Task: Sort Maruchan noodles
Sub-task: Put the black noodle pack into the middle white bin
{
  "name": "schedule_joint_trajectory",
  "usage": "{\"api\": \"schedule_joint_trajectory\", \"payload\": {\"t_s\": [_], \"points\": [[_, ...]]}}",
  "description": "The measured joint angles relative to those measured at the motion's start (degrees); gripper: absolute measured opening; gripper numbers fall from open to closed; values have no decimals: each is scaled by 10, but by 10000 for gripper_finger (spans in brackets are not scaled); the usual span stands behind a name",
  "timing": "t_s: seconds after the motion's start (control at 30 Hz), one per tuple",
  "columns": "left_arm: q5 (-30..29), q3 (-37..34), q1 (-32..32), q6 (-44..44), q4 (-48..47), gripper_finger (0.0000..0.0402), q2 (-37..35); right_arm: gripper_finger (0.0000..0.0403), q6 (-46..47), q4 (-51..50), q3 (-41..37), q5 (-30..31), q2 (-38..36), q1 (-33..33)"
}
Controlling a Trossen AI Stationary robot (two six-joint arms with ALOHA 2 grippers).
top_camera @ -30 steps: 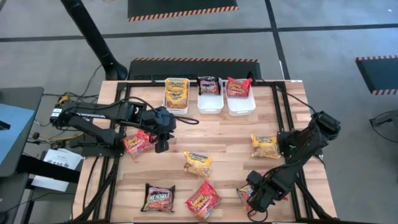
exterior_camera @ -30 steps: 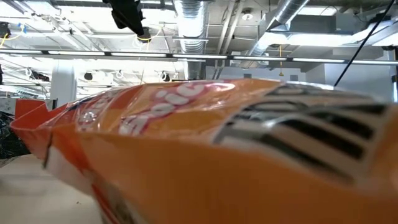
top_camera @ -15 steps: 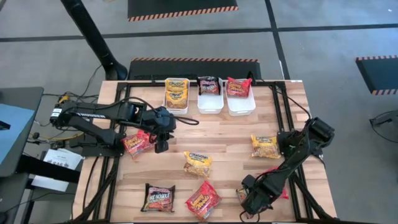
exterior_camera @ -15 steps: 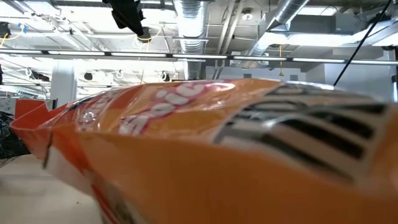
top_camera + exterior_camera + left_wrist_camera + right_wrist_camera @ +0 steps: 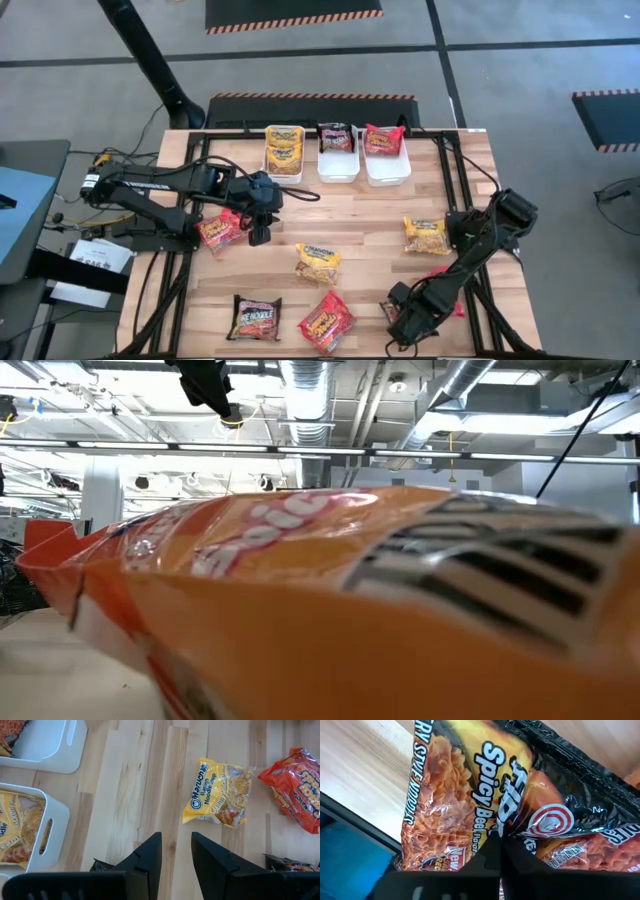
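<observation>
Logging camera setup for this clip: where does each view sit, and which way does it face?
High: overhead, looking straight down on the wooden table, both arms, white bins.
Low: table height, blocked by an orange packet; part of one arm shows.
Left wrist: down past the left claw, fingers apart, at a yellow Maruchan packet.
Right wrist: right claw shut on a Spicy Beef packet.
Shared: high also shows that yellow Maruchan packet.

A: Table (image 5: 370, 215) is showing pale, matt wood planks with visible grain. Bins (image 5: 337, 165)?
B: Looking like smooth white plastic. Noodle packets (image 5: 485, 795) are reading as glossy, crinkled film; gripper fingers (image 5: 145, 860) matt black.
</observation>
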Motion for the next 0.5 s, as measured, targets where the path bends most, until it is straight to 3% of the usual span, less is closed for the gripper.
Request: {"api": "schedule_joint_trajectory", "payload": {"t_s": [0.13, 0.27, 0.5], "points": [[0, 0, 0, 0, 0, 91, 0, 5, -32, -36, 24, 17, -4, -1], [0, 0, 0, -1, -1, 91, 0, 4, -62, -129, 77, 75, -4, -4], [-2, 0, 0, -1, 6, 91, 0, 3, -138, -270, 148, 113, -6, -38]]}}
